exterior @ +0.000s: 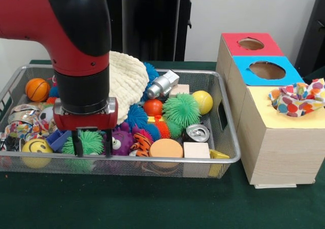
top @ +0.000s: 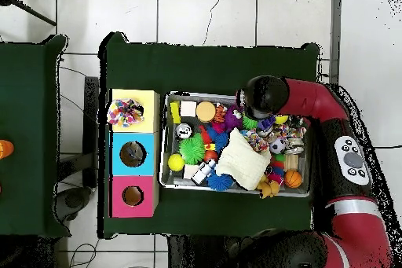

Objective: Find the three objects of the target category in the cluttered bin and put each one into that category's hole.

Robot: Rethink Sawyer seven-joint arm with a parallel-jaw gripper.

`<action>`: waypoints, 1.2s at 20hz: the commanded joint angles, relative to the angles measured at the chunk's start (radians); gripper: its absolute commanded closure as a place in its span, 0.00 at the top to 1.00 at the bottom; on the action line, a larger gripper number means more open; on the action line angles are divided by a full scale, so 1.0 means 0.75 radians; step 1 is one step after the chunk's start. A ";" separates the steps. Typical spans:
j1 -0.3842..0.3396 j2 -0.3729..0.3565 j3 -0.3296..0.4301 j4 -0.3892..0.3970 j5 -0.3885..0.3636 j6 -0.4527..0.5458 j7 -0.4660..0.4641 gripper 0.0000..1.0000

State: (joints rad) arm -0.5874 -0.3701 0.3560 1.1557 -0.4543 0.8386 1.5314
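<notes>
Judging from the spotted cloth (exterior: 298, 99) stuffed in the yellow hole (exterior: 297, 109) of the sorting box (exterior: 277, 142), one soft item seems delivered; the red hole (exterior: 251, 43) and blue hole (exterior: 267, 70) look empty. More remains in the wire bin (exterior: 226, 137) on the bench (exterior: 152, 203), likely the cream knitted cloth (exterior: 127, 79). The pincer (exterior: 92, 142) hangs low, fingers parted in front of the green spiky ball (exterior: 90, 141), apparently not yet clamped.

- The arm (exterior: 66, 21) is glossy red with a rounded black cap at the elbow.
- Below sits a black cylindrical wrist (exterior: 81, 89), small dark screws dotting the red collar above it.
- The tool (exterior: 92, 142) has a red block body and two thin black fingers (exterior: 79, 143).
- Seen from overhead, a grey button panel (top: 351, 159) marks the red link.
</notes>
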 commanded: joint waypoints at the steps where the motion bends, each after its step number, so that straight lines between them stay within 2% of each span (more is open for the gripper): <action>1: -0.055 -0.042 0.053 0.075 -0.061 0.086 -0.312 1.00; 6: -0.078 -0.058 0.044 0.093 -0.080 0.078 -0.334 1.00; 12: -0.106 -0.103 0.035 0.175 -0.092 0.029 -0.304 1.00; 18: -0.178 -0.194 0.008 0.393 -0.107 -0.038 -0.265 1.00; 22: -0.195 -0.287 -0.043 0.606 -0.110 -0.102 -0.126 1.00; 24: -0.205 -0.301 -0.048 0.675 -0.114 -0.154 -0.075 1.00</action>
State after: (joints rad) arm -0.7291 -0.5390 0.3401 1.3969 -0.4709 0.8127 1.5314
